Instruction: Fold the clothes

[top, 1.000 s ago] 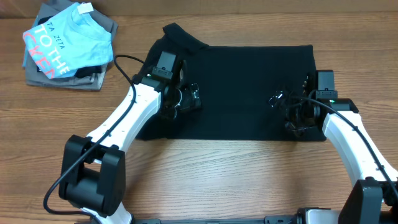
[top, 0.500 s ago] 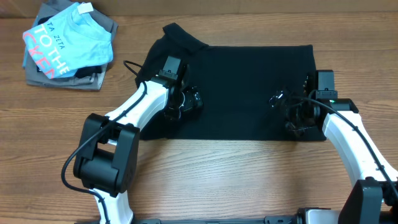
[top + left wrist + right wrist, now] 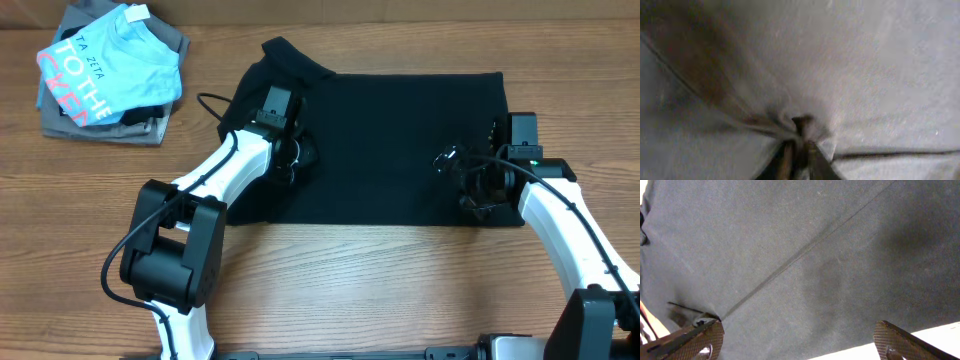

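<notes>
Shirt (image 3: 400, 150) of black fabric lies spread flat across the middle of my wooden table (image 3: 400, 290), with its collar toward 10 o'clock. On the shirt's 9 o'clock side, my left gripper (image 3: 300, 158) has its fingers pressed together on a small bunch of the cloth, and in the left wrist view creases fan out from the pinch (image 3: 799, 150). On the 3 o'clock side, my right gripper (image 3: 455, 175) is spread wide over the fabric (image 3: 795, 340), holding nothing. At the table's 10 o'clock corner, a light blue tee (image 3: 105, 65) lies on grey folded garments (image 3: 150, 128).
</notes>
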Robot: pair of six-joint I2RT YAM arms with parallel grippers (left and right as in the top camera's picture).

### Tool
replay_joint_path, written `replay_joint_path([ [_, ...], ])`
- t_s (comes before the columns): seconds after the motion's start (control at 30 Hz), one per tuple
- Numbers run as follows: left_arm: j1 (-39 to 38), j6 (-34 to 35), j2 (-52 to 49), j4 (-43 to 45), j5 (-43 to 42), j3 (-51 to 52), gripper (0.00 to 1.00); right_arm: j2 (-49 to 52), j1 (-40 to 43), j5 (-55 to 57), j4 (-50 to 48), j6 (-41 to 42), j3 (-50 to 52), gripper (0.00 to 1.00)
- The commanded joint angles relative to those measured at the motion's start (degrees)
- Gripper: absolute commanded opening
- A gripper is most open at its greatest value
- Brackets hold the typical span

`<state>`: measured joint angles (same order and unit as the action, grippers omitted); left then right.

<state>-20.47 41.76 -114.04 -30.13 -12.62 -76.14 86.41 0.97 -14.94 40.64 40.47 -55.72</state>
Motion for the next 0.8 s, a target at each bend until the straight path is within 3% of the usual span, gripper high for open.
replay_joint_path([
  [0.0, 0.6, -0.4, -1.0, 3.6, 6.3, -0.9, 0.07, 0.0, -0.4, 0.8, -0.3, 0.0, 0.3, 1.00],
  [0.07, 0.6, -3.5, -1.0, 7.0, 8.4, -0.9, 0.09, 0.1, -0.4, 0.9, -0.3, 0.0, 0.3, 1.00],
  [0.1, 0.7, -5.7, -1.0, 8.5, 8.7, -0.9, 0.20, 0.1, -0.4, 1.0, -0.3, 0.0, 0.3, 1.00],
  [0.13, 0.7, -7.9, -1.0, 9.7, 8.6, -0.9, 0.50, 0.1, -0.4, 1.0, -0.3, 0.0, 0.3, 1.00],
  [0.17, 0.7, -9.4, -0.9, 10.2, 8.6, -0.9, 0.86, 0.1, -0.4, 1.0, -0.2, 0.0, 0.3, 1.00],
  [0.2, 0.7, -10.3, -0.8, 10.2, 8.5, -1.0, 1.00, 0.1, -0.4, 1.0, -0.2, 0.0, 0.3, 1.00],
  [0.4, 1.5, -16.1, 3.0, 3.9, 8.5, -3.9, 1.00, 0.1, -0.5, 1.5, -0.2, -0.3, 0.3, 1.00],
  [0.63, 4.3, -16.3, 7.5, -20.3, 6.8, -7.0, 1.00, 0.1, -0.4, 7.8, 2.4, -0.2, 0.3, 1.00],
  [0.77, 5.0, -16.1, 7.2, -28.6, 2.5, -5.0, 0.79, 0.8, -0.4, 10.0, 2.6, -0.2, 0.3, 0.80],
])
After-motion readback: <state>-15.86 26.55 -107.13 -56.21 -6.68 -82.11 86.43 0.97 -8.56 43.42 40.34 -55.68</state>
